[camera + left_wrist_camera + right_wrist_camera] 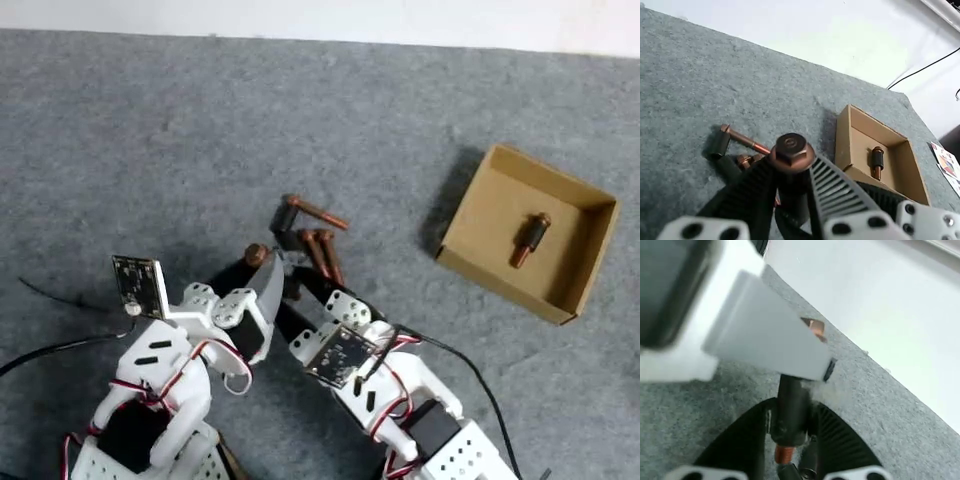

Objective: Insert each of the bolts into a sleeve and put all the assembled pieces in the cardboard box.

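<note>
1. Left gripper (pixel 790 167): jaws narrow, clamped on a copper bolt (pixel 790 149), with the hex head facing its camera.
2. Right gripper (pixel 790 422): closed on a black sleeve (pixel 790 407); copper shows at the sleeve's lower end.
3. Both arms are bent low and the grippers meet over the grey carpet (pixel 150 140).
4. The cardboard box (pixel 500 283) sits well apart and holds one assembled piece (pixel 532 238).
5. Loose sleeves and loose bolts (pixel 322 252) lie just beyond the grippers.
</note>
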Controlling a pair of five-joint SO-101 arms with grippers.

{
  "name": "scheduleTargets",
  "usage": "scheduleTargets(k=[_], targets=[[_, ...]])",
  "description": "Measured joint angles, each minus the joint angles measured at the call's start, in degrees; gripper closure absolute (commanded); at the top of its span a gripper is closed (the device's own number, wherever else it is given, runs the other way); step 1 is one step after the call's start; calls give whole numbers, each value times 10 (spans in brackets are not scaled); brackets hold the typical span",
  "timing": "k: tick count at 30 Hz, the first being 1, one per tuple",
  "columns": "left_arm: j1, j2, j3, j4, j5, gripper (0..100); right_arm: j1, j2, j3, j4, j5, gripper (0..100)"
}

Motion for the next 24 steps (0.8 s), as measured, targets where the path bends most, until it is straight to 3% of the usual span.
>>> scheduleTargets(k=[6, 9, 13, 18, 24], targets=[[0, 1, 25, 0, 0, 578, 7, -1, 0, 0, -2, 994], [-2, 1, 37, 1, 22, 484, 24, -1, 0, 3, -2, 994], [-28, 6, 38, 5, 84, 476, 22, -2, 0, 3, -2, 994], [-149, 7, 27, -3, 185, 476, 23, -2, 0, 3, -1, 994], [-198, 7, 40, -42, 207, 476, 27, -2, 0, 3, -1, 994]])
